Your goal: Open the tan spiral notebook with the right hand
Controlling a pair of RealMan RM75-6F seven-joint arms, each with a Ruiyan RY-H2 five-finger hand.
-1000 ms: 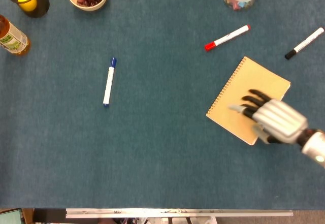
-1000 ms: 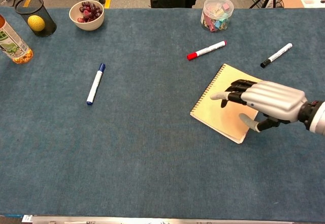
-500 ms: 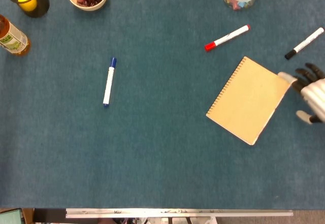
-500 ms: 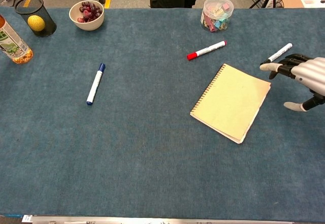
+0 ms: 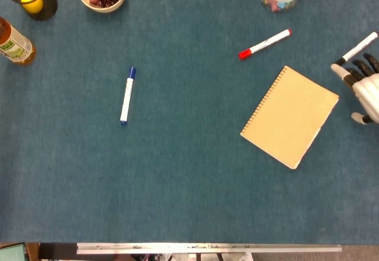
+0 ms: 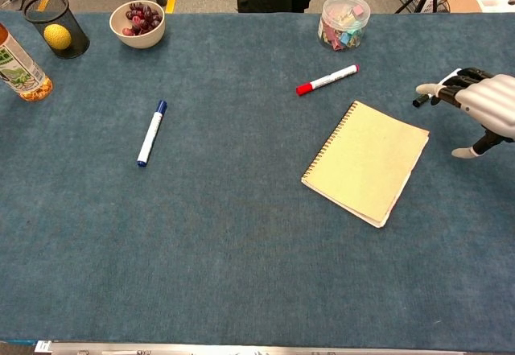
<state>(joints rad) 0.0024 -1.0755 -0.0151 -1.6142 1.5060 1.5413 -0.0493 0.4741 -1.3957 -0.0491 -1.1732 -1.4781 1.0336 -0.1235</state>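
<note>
Right now my right hand (image 5: 365, 89) hovers empty, fingers apart, just off the closed tan spiral notebook (image 5: 290, 116) at its 2 o'clock corner. I'd come in low at the free edge opposite the spiral—catching only the cover—and sweep it toward 10 o'clock.

bottle (image 5: 13, 41) label – green and white, print unreadable

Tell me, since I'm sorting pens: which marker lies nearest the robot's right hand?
The black-capped marker, right by the right hand; the red marker and blue marker lie farther left.
</note>
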